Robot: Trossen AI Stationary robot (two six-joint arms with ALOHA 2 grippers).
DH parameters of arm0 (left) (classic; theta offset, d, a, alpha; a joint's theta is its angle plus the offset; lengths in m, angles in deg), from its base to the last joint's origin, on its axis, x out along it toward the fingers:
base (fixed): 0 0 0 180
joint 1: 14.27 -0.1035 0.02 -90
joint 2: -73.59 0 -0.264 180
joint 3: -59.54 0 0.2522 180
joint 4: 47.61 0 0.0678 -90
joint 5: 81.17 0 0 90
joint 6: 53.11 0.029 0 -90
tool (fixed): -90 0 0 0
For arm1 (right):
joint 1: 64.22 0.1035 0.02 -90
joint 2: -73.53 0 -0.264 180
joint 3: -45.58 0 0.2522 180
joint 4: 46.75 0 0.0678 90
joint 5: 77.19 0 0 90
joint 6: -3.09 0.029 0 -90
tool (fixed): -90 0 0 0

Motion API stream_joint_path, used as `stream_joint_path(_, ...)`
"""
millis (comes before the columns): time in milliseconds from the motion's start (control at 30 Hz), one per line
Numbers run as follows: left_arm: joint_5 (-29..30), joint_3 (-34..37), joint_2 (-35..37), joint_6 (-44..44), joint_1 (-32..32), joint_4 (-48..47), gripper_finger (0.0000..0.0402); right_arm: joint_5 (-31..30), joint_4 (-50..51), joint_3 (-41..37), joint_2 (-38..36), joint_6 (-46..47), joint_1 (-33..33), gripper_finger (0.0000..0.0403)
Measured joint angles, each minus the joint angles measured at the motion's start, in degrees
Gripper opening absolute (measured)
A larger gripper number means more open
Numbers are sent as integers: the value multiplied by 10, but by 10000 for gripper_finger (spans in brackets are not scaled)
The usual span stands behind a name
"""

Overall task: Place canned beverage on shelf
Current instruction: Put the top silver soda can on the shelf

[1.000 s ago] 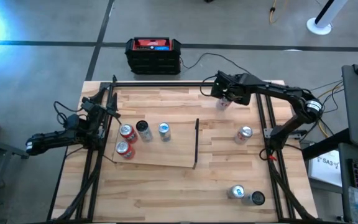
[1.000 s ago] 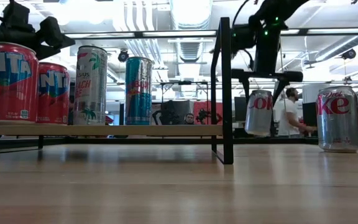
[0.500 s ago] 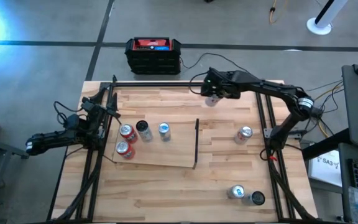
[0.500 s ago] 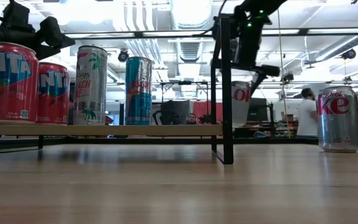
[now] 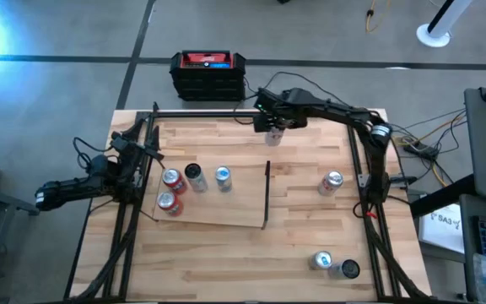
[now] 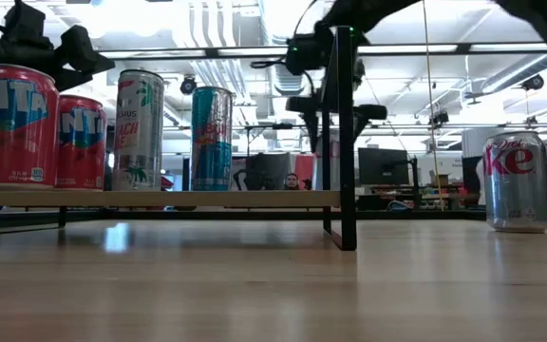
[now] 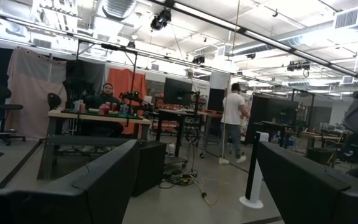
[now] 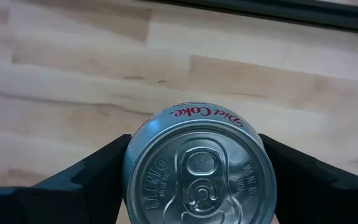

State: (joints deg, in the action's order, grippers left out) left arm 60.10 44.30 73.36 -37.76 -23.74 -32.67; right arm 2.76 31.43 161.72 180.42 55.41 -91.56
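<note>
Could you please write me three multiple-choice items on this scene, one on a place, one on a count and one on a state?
1. Where is the right gripper?
A. over the table's far edge
B. over the shelf
C. beside the near cans

2. How many cans stand on the shelf?
A. two
B. four
C. six

3. The right gripper is:
A. open and empty
B. shut on the Diet Coke can
C. out of view

Answers: 1 A, the high view shows it near the far rail. 2 B, two red, one dark, one blue. 3 B, the right wrist view shows both fingers against the can.
</note>
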Motion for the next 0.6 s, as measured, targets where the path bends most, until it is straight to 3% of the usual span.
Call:
stream_joint_path(267, 0, 0, 0, 0, 0, 0, 311, 0, 89, 144, 67, -33, 27, 293)
stream_joint_path(600, 0, 0, 0, 0, 0, 0, 311, 26, 93, 195, 84, -66, 60, 293)
